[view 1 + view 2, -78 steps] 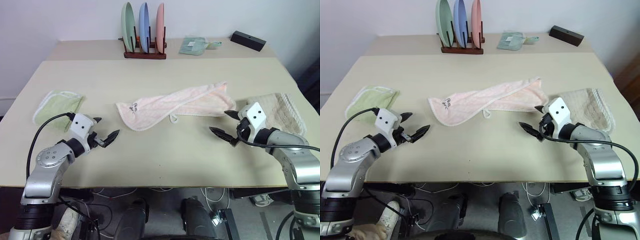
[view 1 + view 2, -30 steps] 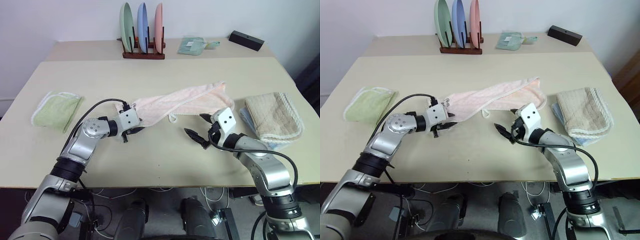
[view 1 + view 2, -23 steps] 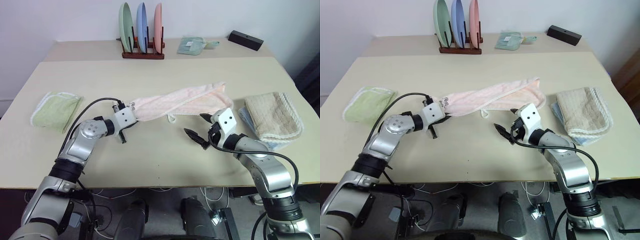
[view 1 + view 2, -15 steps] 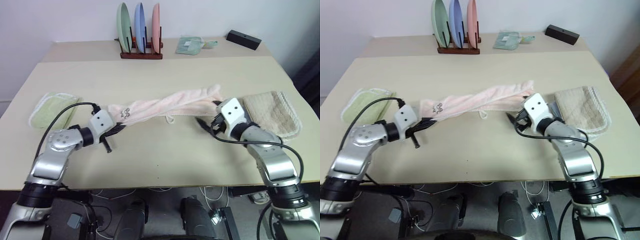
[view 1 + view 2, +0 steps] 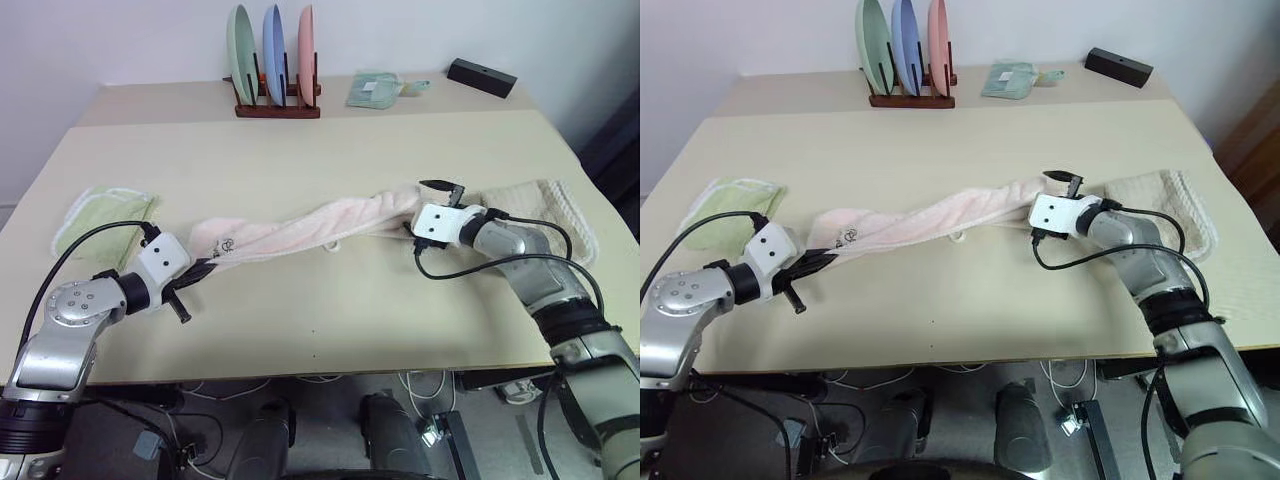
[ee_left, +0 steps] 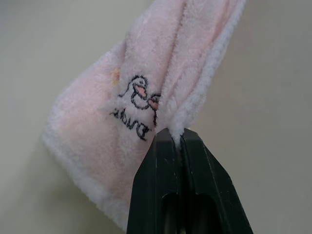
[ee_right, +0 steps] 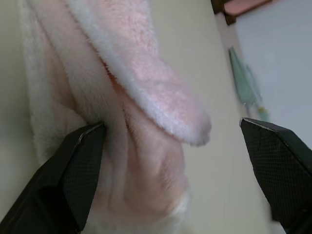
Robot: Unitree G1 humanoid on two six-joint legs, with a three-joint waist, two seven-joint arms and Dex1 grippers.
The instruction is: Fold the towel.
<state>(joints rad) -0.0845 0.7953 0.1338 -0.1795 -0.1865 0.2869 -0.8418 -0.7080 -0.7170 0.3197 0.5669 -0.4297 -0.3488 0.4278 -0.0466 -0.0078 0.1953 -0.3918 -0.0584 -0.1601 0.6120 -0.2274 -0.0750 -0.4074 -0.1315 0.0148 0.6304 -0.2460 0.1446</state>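
Left eye view: the towel (image 5: 300,225) lies stretched left to right across the table (image 5: 320,150). The left gripper (image 5: 196,272) pinches its left end tight. The right gripper (image 5: 432,212) is wide open around its right end.

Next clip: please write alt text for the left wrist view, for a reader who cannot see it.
The left gripper, its two black fingers shut, pinches the white edge of the pale pink towel over the beige table. A small dark embroidered mark sits on the towel just above the fingertips.
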